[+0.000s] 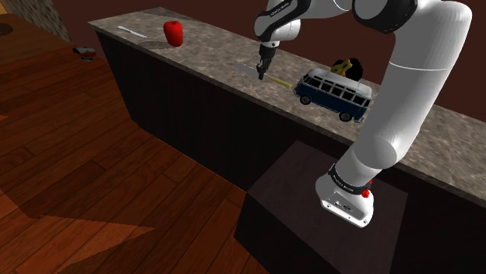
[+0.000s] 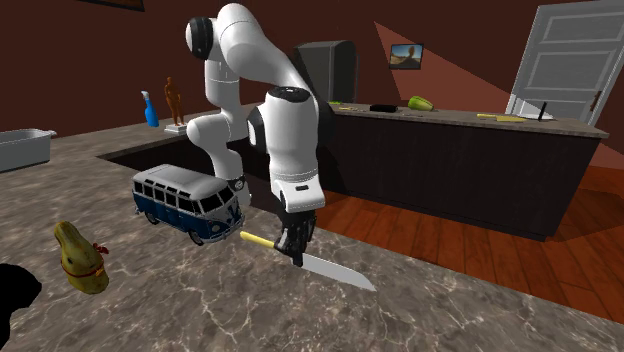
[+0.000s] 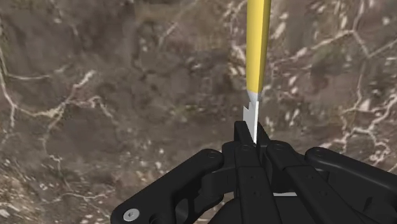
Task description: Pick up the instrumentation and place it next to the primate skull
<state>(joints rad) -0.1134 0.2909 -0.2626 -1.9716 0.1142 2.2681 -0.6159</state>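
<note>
A knife with a yellow handle [image 3: 257, 44] and a pale blade [image 2: 340, 270] is at the marble counter [image 2: 450, 310], close to its front edge; I cannot tell if it is lifted. My black gripper [image 2: 293, 247] is shut on the blade just below the handle, and the fingers [image 3: 245, 149] meet on the steel. In the shoulder view the gripper [image 1: 263, 72] points down at the knife [image 1: 276, 78]. A yellowish figure with a red ribbon lies farther along the counter, beyond the toy van, and shows partly behind the van [image 1: 341, 67].
A blue and white toy van [image 2: 190, 203] stands between the knife and the yellowish figure. A red pepper [image 1: 174, 33] and a white utensil [image 1: 132, 31] lie at the counter's far end. A black object [image 2: 15, 295] sits by the figure. The stand [image 1: 311, 210] is below the counter.
</note>
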